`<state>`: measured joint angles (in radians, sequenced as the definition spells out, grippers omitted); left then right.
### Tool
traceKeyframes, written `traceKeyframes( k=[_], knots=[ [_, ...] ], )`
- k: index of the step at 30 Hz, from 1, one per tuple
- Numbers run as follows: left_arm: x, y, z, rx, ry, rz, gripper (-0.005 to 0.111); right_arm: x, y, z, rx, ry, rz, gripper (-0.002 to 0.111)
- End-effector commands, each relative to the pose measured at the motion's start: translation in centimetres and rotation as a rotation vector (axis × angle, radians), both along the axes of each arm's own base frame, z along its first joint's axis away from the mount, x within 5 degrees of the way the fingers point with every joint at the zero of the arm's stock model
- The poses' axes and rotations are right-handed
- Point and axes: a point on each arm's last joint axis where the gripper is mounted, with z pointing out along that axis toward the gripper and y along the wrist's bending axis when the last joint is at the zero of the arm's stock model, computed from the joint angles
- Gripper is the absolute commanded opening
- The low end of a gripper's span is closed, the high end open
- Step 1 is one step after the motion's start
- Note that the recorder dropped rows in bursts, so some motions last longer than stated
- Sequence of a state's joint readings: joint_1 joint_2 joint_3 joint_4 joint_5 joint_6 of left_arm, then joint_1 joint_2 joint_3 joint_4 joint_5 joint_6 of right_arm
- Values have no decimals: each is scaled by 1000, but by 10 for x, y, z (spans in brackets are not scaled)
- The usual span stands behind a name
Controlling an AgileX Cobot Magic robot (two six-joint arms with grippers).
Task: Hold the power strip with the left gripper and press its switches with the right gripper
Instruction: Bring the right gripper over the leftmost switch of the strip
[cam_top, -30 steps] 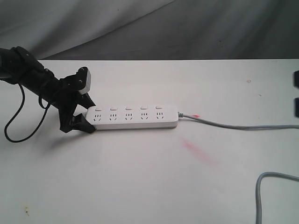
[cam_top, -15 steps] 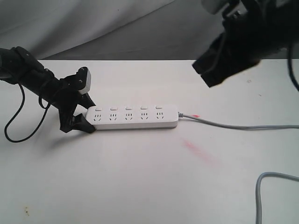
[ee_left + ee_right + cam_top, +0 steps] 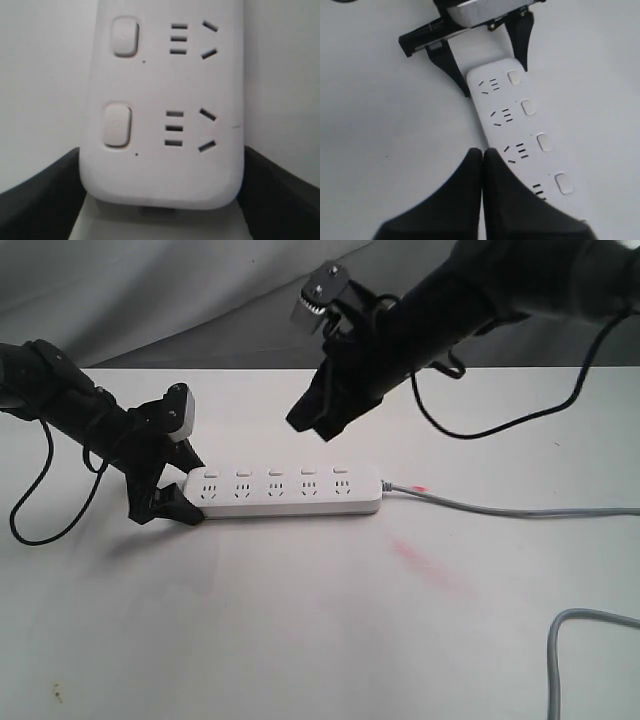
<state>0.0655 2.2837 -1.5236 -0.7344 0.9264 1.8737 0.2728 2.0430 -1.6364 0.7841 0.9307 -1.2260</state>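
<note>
Exterior view first: my left gripper (image 3: pixel 191 488) has its two fingers spread wide around the left end of the strip (image 3: pixel 290 490), one finger on the far long edge and one on the near edge, pinching it across its width. In the left wrist view the black fingers (image 3: pixel 45 195) sit against both sides of the rounded end, with the two nearest switches (image 3: pixel 117 125) and their sockets facing the camera.

My right gripper (image 3: pixel 305 422) has its jaws pressed together into a single point. It hangs in the air above the strip, tilted down and to the left, and touches nothing. In the right wrist view the closed tips (image 3: pixel 482 155) show against the strip (image 3: pixel 525 130), about halfway along it and on the socket side, away from the switches (image 3: pixel 527 106). I cannot tell from that view how high they are. The left gripper (image 3: pixel 494 79) shows there too, at the strip's far end.

The strip lies flat on the white table (image 3: pixel 300 630), sockets up. Its long axis runs left to right in the exterior view. The row of switches (image 3: pixel 274 471) is along the far edge. The clamped end points left. The grey cord (image 3: pixel 500 508) leaves the right end and runs off to the right, and a second loop of it comes in at the lower right corner.
</note>
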Motion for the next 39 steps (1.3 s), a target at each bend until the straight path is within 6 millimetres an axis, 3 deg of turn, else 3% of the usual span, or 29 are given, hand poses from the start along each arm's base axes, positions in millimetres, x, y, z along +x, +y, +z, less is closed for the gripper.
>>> traceKeyframes(
  k=[1,8,16,26,34,39],
  knots=[
    [3,0,2,-5,-13,26,53,4,21,-20,0,-36,52,0],
    [3,0,2,-5,-12,25,53,10,33,-39,13,-26,31,0],
    [3,0,2,-5,-12,25,53,48,50,-47,60,-73,68,0],
    [3,0,2,-5,-12,25,53,66,79,-77,115,-119,-8,0],
    [3,0,2,-5,-12,25,53,69,90,-96,106,-179,-25,27],
    [3,0,2,-5,-12,25,53,71,90,-98,94,-212,-35,31]
  ],
)
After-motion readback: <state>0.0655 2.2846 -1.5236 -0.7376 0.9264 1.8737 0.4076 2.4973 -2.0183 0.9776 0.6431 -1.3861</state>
